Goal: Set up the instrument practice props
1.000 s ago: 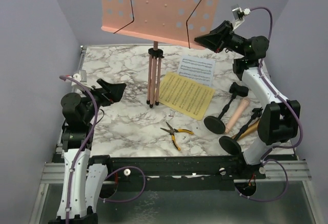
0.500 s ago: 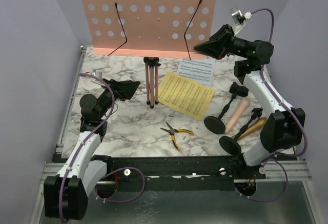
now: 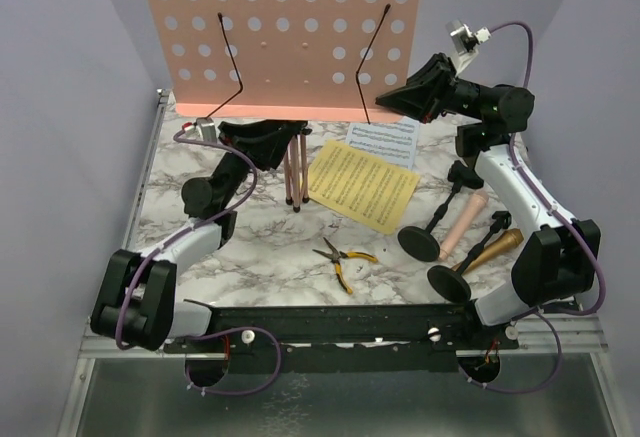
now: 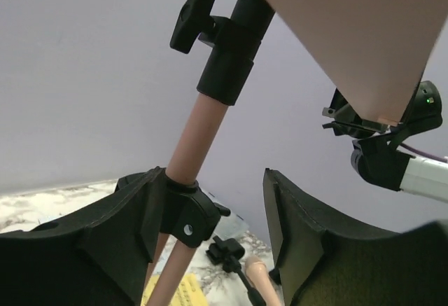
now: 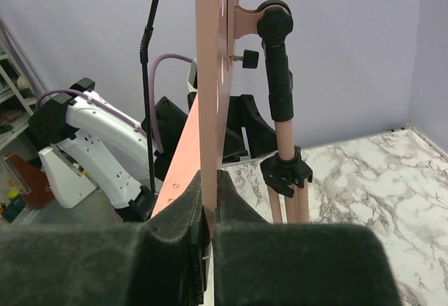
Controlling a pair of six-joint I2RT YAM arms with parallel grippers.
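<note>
The pink music rack stands at the back of the table, its perforated desk raised nearly upright on the tripod pole. My right gripper is shut on the desk's right edge. My left gripper is open just short of the pole; the black collar is beyond the left finger and the right finger stands apart. The white page and the yellow page lie flat to the right of the tripod. A pink microphone, a gold microphone and two black holders lie at the right.
Yellow-handled pliers lie near the front edge, in the middle. Two black wire page arms stick out in front of the desk. Purple walls close in the left, right and back sides.
The desk has swung up from a forward tilt to nearly upright. My left arm has reached forward from the left side toward the tripod pole, and its jaws have narrowed.
</note>
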